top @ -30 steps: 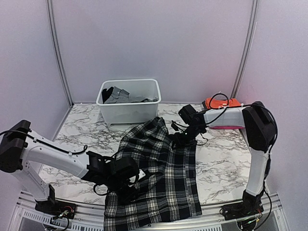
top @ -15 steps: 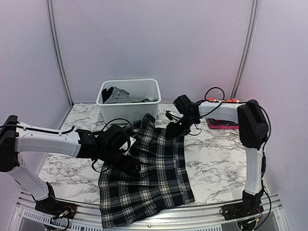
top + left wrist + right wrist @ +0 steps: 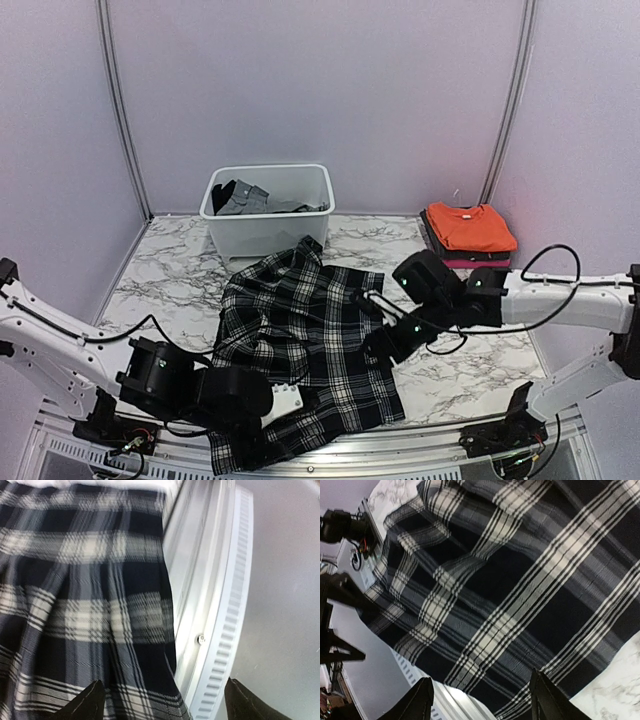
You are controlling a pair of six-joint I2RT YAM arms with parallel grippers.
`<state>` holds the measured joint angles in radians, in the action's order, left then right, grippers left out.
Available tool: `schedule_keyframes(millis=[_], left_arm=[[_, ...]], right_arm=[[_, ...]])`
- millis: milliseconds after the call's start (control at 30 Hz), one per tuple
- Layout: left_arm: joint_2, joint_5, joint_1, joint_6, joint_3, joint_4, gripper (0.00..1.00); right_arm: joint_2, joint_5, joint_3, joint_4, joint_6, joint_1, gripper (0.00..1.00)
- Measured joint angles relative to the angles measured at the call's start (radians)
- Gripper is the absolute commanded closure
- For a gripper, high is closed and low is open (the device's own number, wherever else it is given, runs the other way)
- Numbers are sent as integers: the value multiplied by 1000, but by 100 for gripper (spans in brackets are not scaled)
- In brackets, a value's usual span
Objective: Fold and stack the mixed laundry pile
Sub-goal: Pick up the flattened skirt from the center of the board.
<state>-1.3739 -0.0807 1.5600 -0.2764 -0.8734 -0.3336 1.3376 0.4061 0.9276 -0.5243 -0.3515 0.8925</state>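
The black-and-white plaid skirt (image 3: pixel 300 330) lies spread on the marble table, its near hem hanging over the front rail. My left gripper (image 3: pixel 260 435) hovers over the skirt's near-left corner; in the left wrist view the gripper (image 3: pixel 167 707) is open, with plaid cloth (image 3: pixel 85 605) and rail below and nothing held. My right gripper (image 3: pixel 385 345) sits at the skirt's right edge, and in the right wrist view this gripper (image 3: pixel 482 700) stands open above the plaid (image 3: pixel 510 580). The orange T-shirt (image 3: pixel 468 226) lies folded at the back right. Grey cloth (image 3: pixel 240 198) sits in the tub.
A white plastic tub (image 3: pixel 268 225) stands at the back centre, just beyond the skirt's far corner. Under the orange shirt lies a dark and pink folded stack (image 3: pixel 462 262). The metal front rail (image 3: pixel 210 605) runs along the table's near edge. Flat panel walls enclose the table.
Both grippers have opened and let go of the skirt. The left arm has pulled back to the near-left corner, the right arm has swung from the far edge to the skirt's right side.
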Motion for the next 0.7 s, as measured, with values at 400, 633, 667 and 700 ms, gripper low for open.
schedule_keyframes(millis=[400, 633, 667, 700], left_arm=[[-126, -32, -13, -93, 89, -40, 89], [48, 79, -296, -39, 85, -37, 94], [35, 101, -324, -21, 82, -38, 94], [21, 118, -340, -10, 80, -38, 94]], right_arm=[[-223, -241, -244, 47, 48, 297, 32], [-141, -312, -239, 116, 164, 364, 31], [-111, -314, -236, 120, 179, 378, 31], [-87, -317, -231, 119, 190, 393, 30]])
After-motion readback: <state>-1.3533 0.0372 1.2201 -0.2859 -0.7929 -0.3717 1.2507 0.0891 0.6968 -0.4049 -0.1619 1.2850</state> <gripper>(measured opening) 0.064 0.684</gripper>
